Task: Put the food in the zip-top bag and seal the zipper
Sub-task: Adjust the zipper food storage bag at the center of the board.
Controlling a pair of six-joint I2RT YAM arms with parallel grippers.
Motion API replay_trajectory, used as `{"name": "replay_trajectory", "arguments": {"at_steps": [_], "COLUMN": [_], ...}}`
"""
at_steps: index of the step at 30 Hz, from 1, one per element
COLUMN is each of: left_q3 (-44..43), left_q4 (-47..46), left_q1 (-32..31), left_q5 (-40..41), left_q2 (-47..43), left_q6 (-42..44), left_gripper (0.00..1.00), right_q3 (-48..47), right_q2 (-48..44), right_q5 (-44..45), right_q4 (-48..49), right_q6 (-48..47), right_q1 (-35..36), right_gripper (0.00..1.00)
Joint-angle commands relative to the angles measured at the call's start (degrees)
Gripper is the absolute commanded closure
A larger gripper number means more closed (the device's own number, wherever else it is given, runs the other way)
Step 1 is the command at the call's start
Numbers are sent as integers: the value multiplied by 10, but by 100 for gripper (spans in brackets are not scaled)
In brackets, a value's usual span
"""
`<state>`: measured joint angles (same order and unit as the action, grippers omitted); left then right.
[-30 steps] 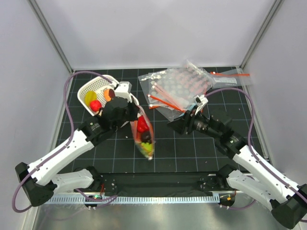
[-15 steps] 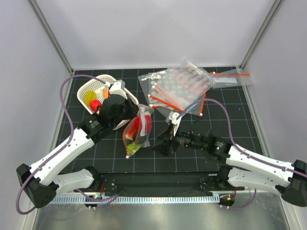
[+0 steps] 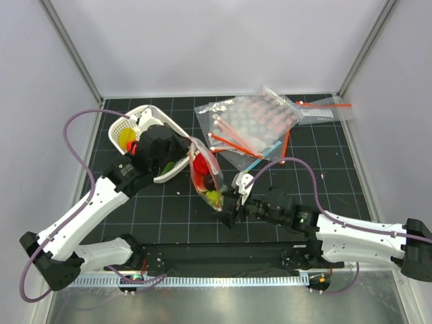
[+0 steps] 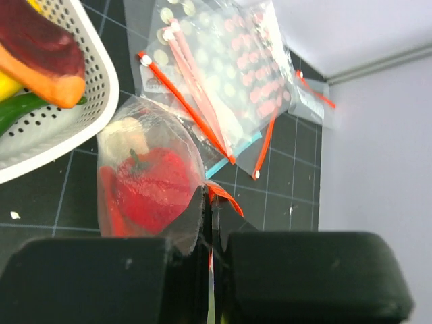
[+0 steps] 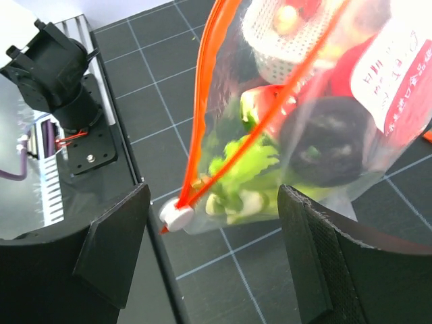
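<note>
The zip-top bag [image 3: 206, 177] hangs tilted between the arms, with the food inside. In it are a red fruit [image 4: 152, 185] and a green-and-white leafy stalk [image 5: 246, 162]. My left gripper [image 3: 188, 144] is shut on the bag's upper corner, pinching the orange-red zipper [image 4: 219, 192]. My right gripper [image 3: 227, 206] is open at the bag's lower end, and its fingers [image 5: 115, 243] flank that end without touching. The zipper's two strips [image 5: 202, 115] spread apart from the white slider [image 5: 177, 214], so the mouth gapes.
A white slotted basket [image 3: 128, 123] with other toy foods stands behind my left gripper, also in the left wrist view [image 4: 64, 131]. A pile of clear bags with orange strips [image 3: 250, 125] lies at the back right. The table's metal front edge [image 5: 61, 155] is just below the bag.
My right arm has swung left and down from beside the bag pile to the bag's lower end. My left gripper has risen a little, and the bag's lower end has swung toward my right gripper.
</note>
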<state>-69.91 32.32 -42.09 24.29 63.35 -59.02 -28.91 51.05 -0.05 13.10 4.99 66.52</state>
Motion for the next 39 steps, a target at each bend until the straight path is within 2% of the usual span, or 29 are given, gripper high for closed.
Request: {"name": "replay_trajectory", "arguments": {"at_steps": [1,9,17,20,32,35,38,39], "left_q3": [-25,-13,-13,-10,-17,-19,-18,-17], "left_q4": [13,21,25,21,11,5,-1,-4], "left_q1": [2,2,2,2,2,2,2,2], "left_q5": [73,95,111,108,82,66,51,49], "left_q2": [-27,-71,-93,-90,-73,-70,-68,-68], "left_q6": [-65,-155,-186,-195,-231,-236,-237,-237], "left_gripper": [99,99,100,99,100,100,100,100], "right_q3": [13,12,22,30,39,43,49,48], "right_q2": [2,45,66,61,90,118,161,172], "right_q5": [58,122,250,256,322,376,450,464], "right_q4": [89,126,206,228,289,328,456,479], "right_q6": [-37,-76,-128,-131,-198,-220,-269,-282], "right_q1": [28,77,151,160,228,233,232,232], "right_gripper": [17,11,5,0,0,0,0,4]}}
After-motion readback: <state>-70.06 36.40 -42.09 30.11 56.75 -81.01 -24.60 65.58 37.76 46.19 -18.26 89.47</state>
